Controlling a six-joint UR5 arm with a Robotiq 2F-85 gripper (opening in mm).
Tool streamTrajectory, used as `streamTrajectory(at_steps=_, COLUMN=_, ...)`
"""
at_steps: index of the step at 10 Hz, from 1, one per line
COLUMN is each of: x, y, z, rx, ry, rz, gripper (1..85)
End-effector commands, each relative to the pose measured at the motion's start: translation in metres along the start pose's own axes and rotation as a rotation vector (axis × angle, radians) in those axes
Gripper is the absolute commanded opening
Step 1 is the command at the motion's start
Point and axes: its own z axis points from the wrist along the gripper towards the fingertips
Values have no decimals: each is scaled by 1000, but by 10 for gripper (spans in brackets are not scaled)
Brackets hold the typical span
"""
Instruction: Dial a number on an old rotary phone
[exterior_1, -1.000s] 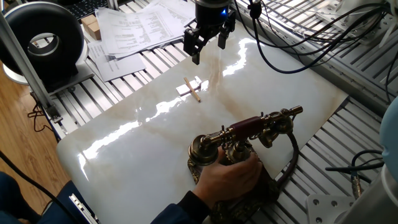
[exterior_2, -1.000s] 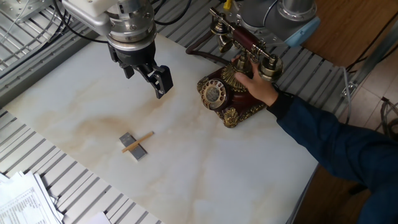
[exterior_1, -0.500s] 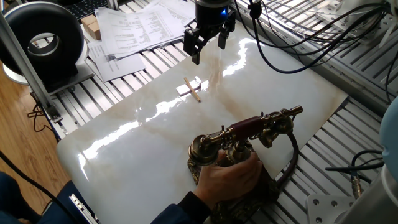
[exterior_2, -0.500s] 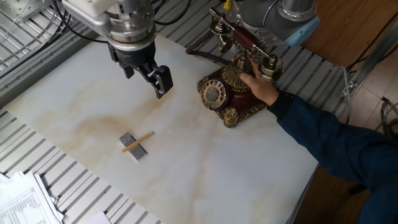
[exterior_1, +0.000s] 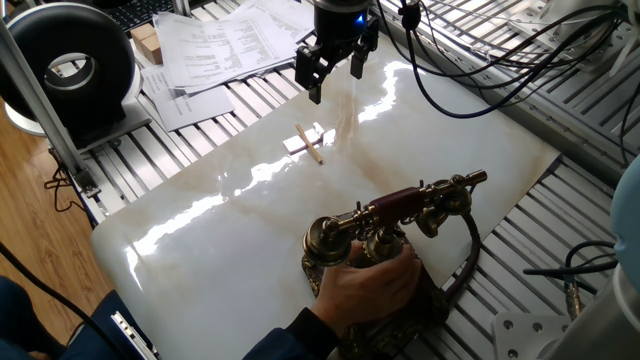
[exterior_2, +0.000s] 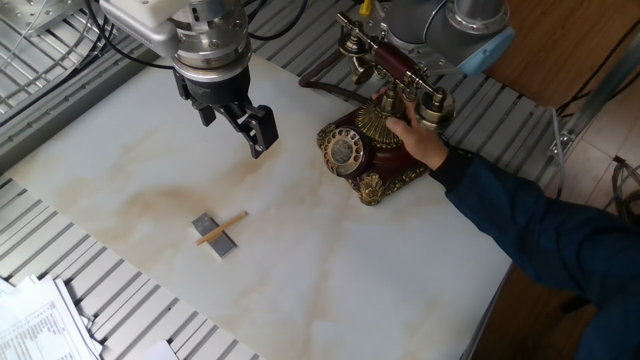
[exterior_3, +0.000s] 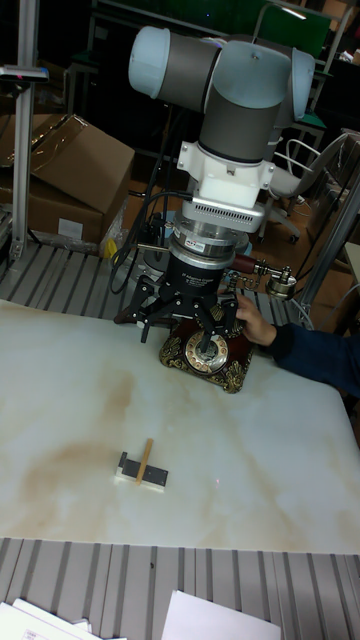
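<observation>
The old rotary phone stands on the white marble tabletop, ornate brass with a maroon-barred handset on its cradle. Its round dial faces up. A person's hand rests on the phone's base. My gripper hangs above the table, open and holding nothing, a short way left of the phone in this view. In the tall fixed view the gripper sits in front of the phone and hides its upper part. A thin pale wooden stick lies across a small grey block.
The person's blue-sleeved arm reaches in across the table edge. Papers and a black round device lie beyond the table's far-left side. Black cables hang near the arm. The phone's dark cord curls beside it.
</observation>
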Motion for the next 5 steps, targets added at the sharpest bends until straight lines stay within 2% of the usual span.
streamTrajectory(at_steps=1, x=29, y=-33, z=-4, rx=139, ry=109, rz=17, gripper=840)
streamTrajectory(at_steps=2, x=29, y=-32, z=-4, rx=141, ry=110, rz=19, gripper=13)
streamTrajectory(at_steps=5, x=29, y=-31, z=-5, rx=147, ry=112, rz=24, gripper=13)
